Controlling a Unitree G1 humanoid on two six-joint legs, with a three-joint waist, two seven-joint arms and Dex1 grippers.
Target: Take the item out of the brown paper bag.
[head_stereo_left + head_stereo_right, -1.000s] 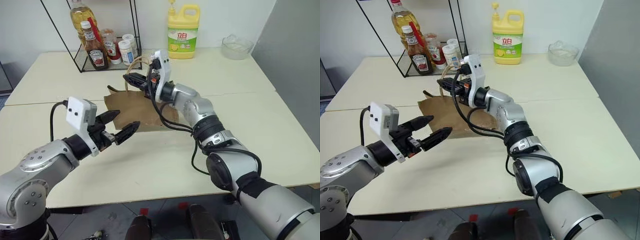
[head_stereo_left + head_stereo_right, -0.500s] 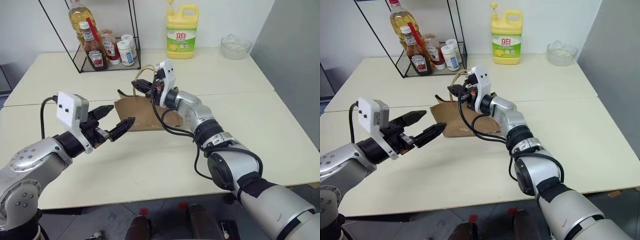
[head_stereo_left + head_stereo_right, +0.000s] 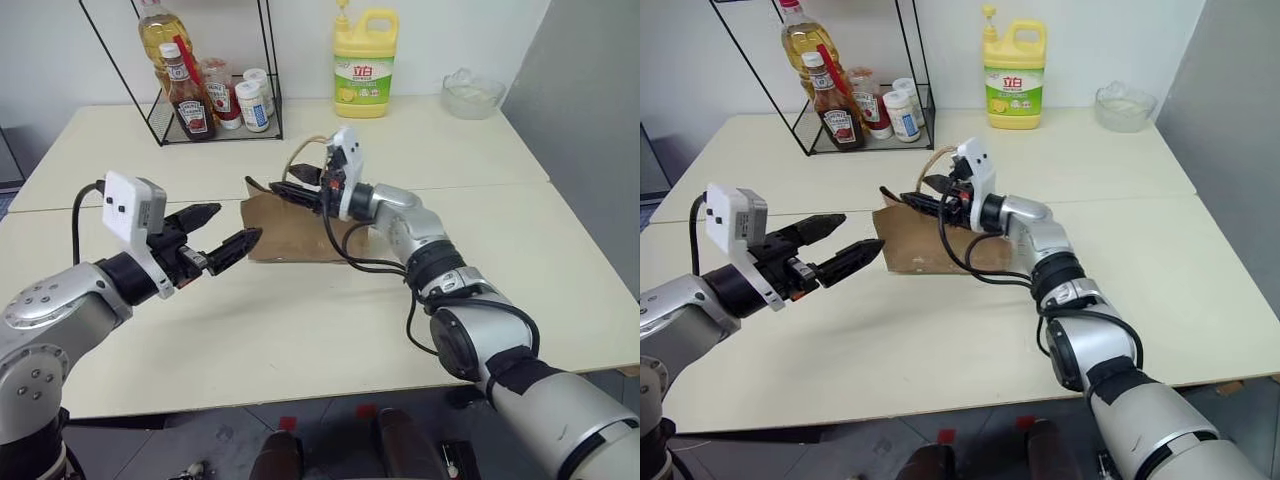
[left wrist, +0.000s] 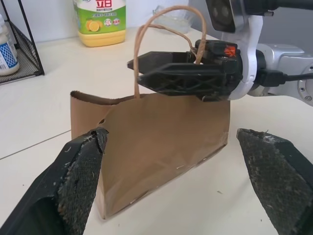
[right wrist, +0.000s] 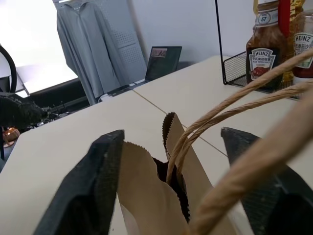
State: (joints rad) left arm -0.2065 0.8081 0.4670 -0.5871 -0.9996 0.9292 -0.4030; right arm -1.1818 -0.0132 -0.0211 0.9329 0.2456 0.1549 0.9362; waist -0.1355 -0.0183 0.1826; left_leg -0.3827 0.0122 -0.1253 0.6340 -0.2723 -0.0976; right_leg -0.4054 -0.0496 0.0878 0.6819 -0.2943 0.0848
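- Pale cream table (image 3: pixel 300 330) fills the middle of the head view, with a white wall behind; a wire rack (image 3: pixel 215 95) of sauce bottles stands at the upper left and a yellow detergent jug (image 3: pixel 364 63) at the top centre.
- Near the centre of the frame the brown paper bag (image 3: pixel 290 225) stands upright on the table, mouth upward, its cord handles (image 4: pixel 166 29) arching above it.
- Just right of centre, the right pincer (image 3: pixel 298 190) lies level at the bag's top edge, pointing toward the left of the frame. Its black fingers (image 5: pixel 93 186) stand apart on either side of the rim and the cords, gripping nothing that I can see; it has just let go of the cords.
- At the left of the frame, the left pincer (image 3: pixel 222 234) hangs clear of the bag with its fingers spread wide and empty, aimed at the bag's near side, drawing slowly away.
- Of the item, nothing can be made out: the bag's opening in the right wrist view is dark, so the item is presumably inside and not yet taken out.
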